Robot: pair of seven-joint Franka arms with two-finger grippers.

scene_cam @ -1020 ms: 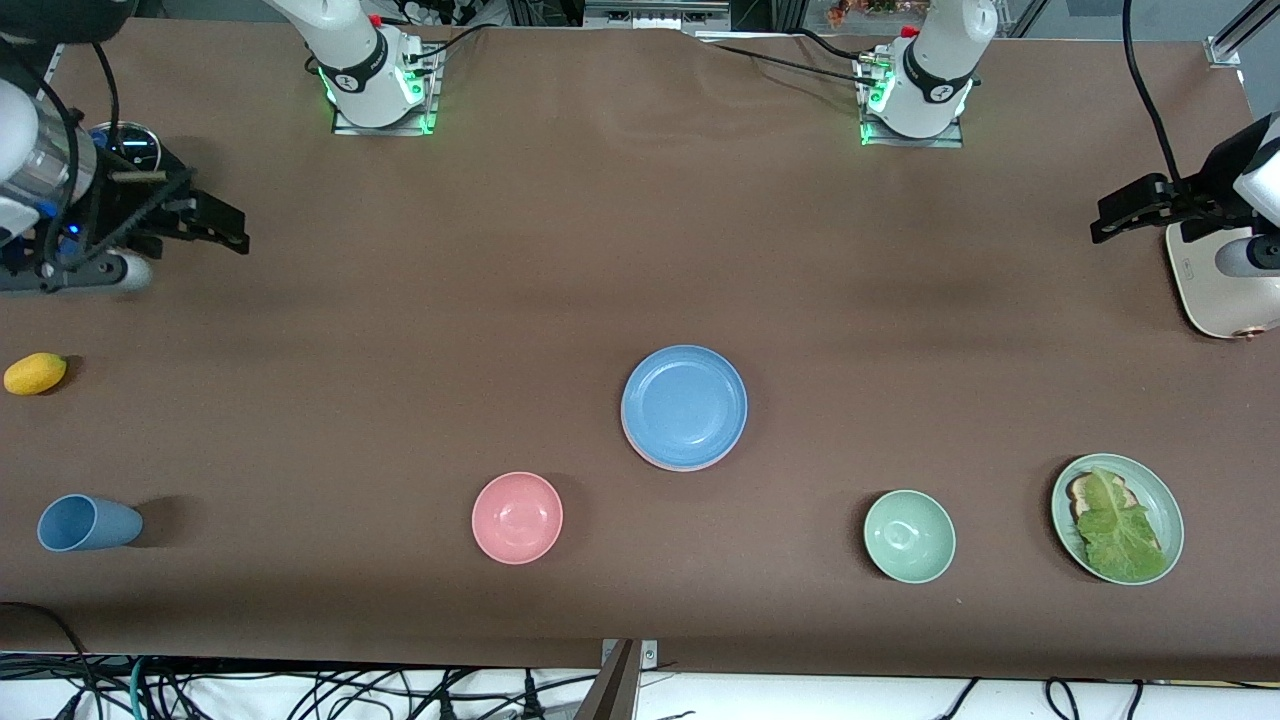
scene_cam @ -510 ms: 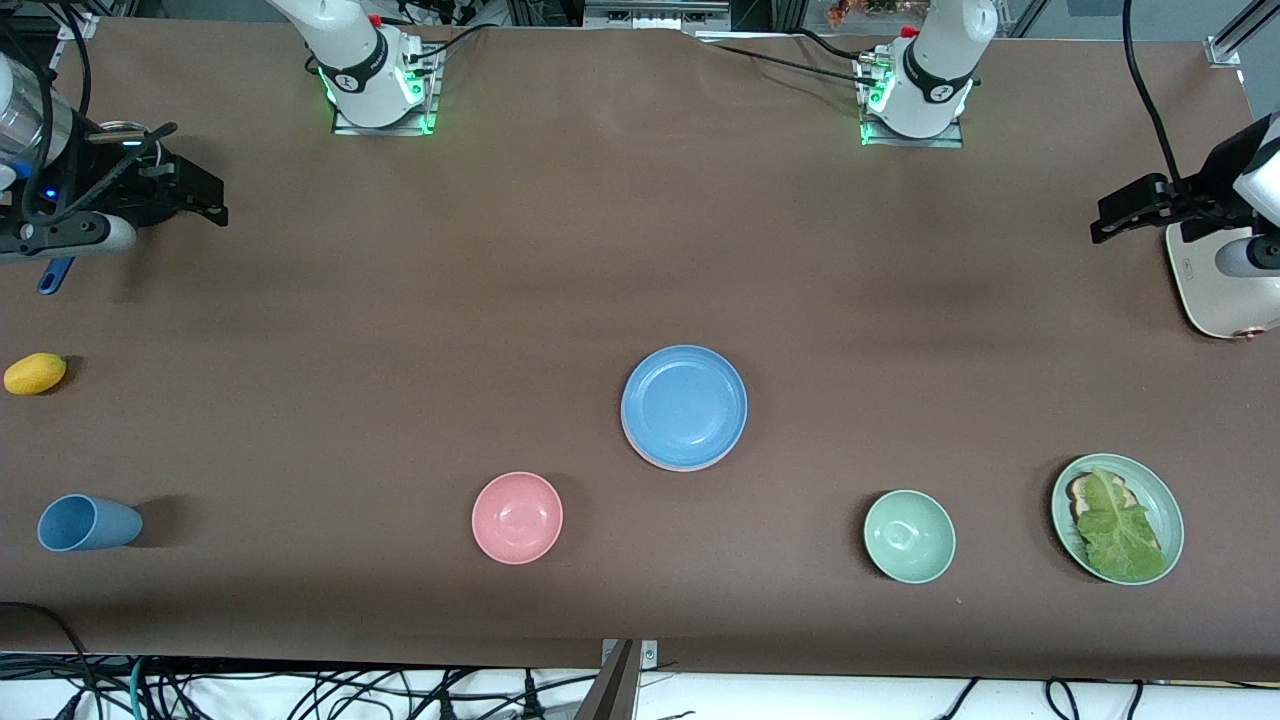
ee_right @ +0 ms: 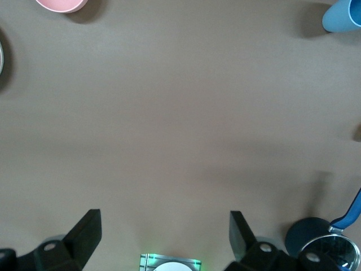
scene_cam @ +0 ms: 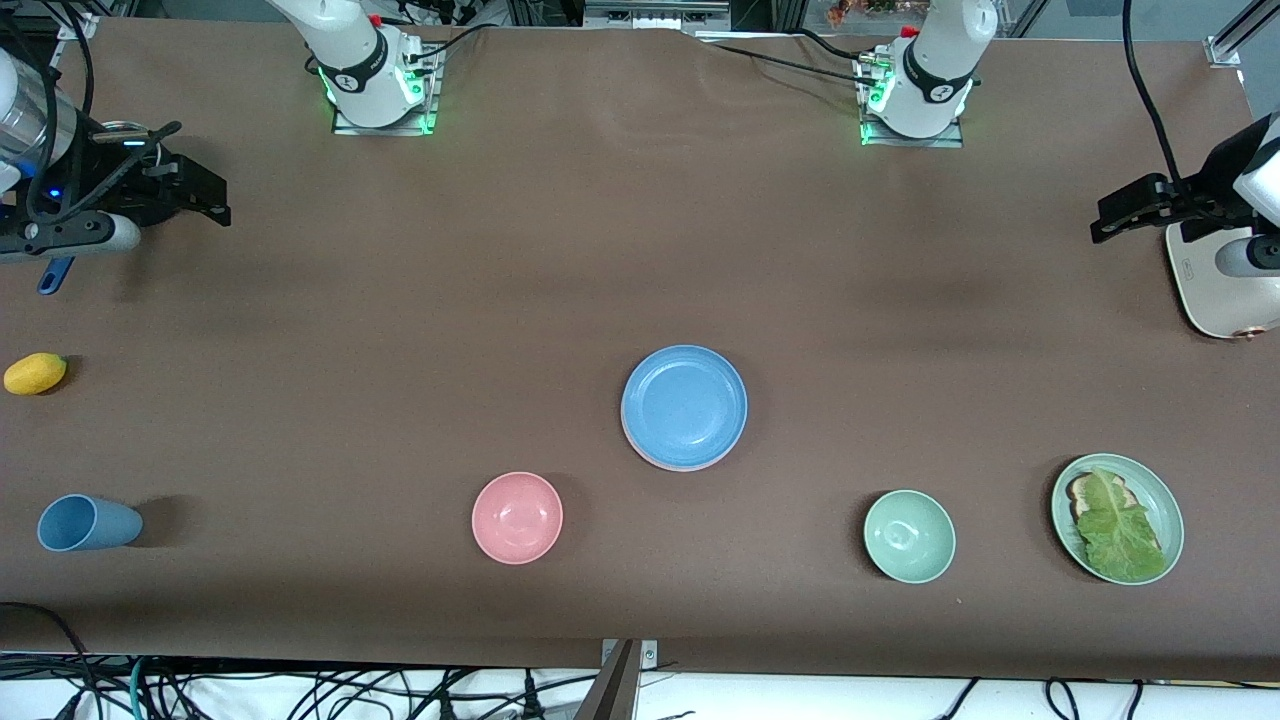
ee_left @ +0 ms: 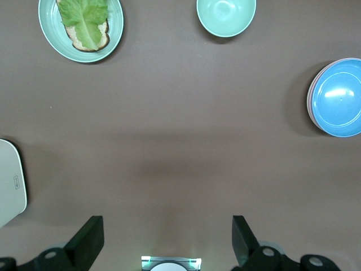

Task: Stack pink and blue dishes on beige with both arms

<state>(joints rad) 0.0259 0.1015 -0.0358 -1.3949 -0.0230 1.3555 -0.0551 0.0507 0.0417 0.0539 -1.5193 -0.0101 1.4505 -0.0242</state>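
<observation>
The light blue plate (scene_cam: 684, 404) lies on top of a stack at the middle of the table. A thin pink rim (scene_cam: 648, 458) of the pink plate shows just beneath it. The beige plate is hidden under them. The left wrist view shows the same blue plate (ee_left: 338, 97) from above. My right gripper (scene_cam: 208, 197) hangs open and empty over the right arm's end of the table. My left gripper (scene_cam: 1108, 217) hangs open and empty over the left arm's end, beside the toaster. In both wrist views, the right gripper (ee_right: 163, 228) and left gripper (ee_left: 167, 232) have only bare table between their fingers.
A pink bowl (scene_cam: 517, 517), a green bowl (scene_cam: 909, 536) and a green plate (scene_cam: 1170, 505) with bread and lettuce lie nearer the front camera than the stack. A blue cup (scene_cam: 85, 523) and a yellow fruit (scene_cam: 35, 373) lie at the right arm's end. A cream toaster (scene_cam: 1212, 295) stands at the left arm's end.
The right gripper has drawn back toward the robots' side of the table and then nearly stopped. The left arm and the plates have not moved.
</observation>
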